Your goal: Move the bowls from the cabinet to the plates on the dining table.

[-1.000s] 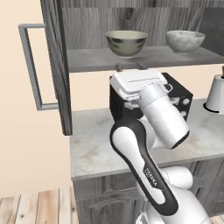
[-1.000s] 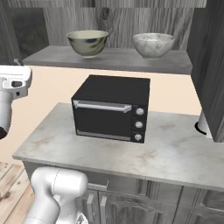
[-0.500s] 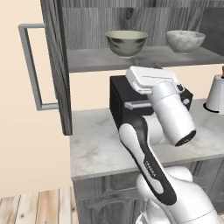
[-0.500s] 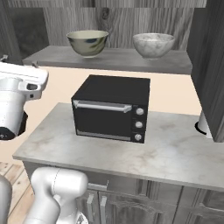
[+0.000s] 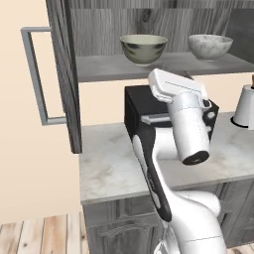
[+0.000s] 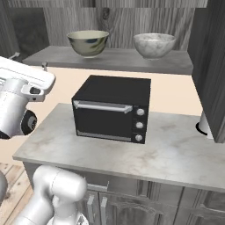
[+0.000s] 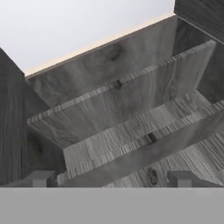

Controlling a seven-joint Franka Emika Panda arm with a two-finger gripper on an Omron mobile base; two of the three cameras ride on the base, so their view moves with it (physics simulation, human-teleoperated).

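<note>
The end effector [image 7: 112, 178] stood with its two tips spread wide and nothing between them, tilted up toward the dark wood-grain shelving inside the cabinet [image 5: 63, 74]. I judged this to be the reach for the first bowl, with neither one taken yet.

Both bowls sat on the cabinet's lower shelf [image 5: 109, 67]. The greenish bowl [image 5: 144, 48] was nearer the open door [image 5: 64, 106], and the marbled bowl [image 5: 210, 46] stood well apart from it, farther from the door. Seen from the base cameras, the hand hung below the shelf, in front of the greenish bowl. The next move probably called for raising the hand to shelf height, levelling it, and bringing the tips in around one bowl's rim without knocking the shelf edge.

Under the cabinet ran a marble counter [image 6: 176, 154] bearing a black oven [image 6: 112, 108], with a white canister [image 5: 245, 106] beyond it. Grey cabinet fronts, a wooden floor and a cream wall lay around.
</note>
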